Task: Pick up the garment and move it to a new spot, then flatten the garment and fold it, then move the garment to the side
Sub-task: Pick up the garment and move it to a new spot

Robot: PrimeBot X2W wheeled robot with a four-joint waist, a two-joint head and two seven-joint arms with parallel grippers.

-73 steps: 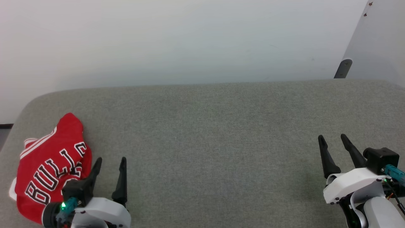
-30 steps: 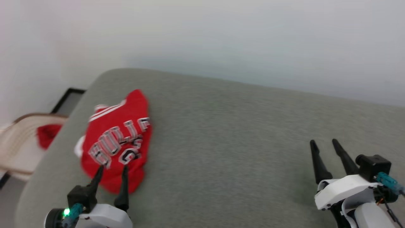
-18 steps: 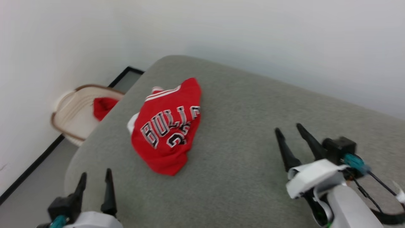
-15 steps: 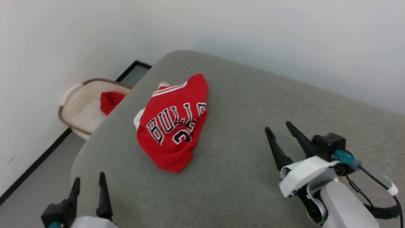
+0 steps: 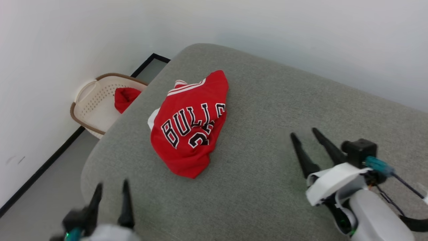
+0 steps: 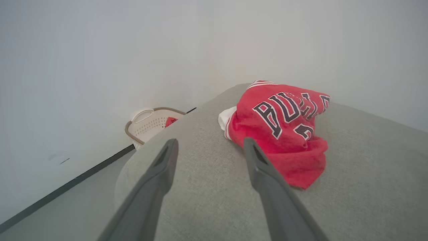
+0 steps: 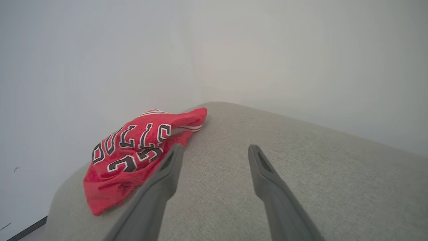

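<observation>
With the head camera swung left, the crumpled Bulls jersey [image 5: 189, 134] is now sitting mid-view near the grey padded counter's [image 5: 267, 100] rounded left corner, not yet lifted. The left hand [image 5: 112, 183] and right hand [image 5: 304, 132] are hovering apart from it, both spread open and empty. Bare counter is stretching away rightward, while the left edge is dropping toward a laundry basket [image 5: 86, 100].

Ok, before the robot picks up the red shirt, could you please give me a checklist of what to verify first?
1. Left gripper open and empty: ok.
2. Right gripper open and empty: ok.
3. Garment free, touching neither gripper: ok.
4. Garment flat: not ok, it is crumpled in a heap.
5. Bare grey cushion beside it for a new spot: ok.
6. How the sleeves lie under the heap: cannot tell.
</observation>
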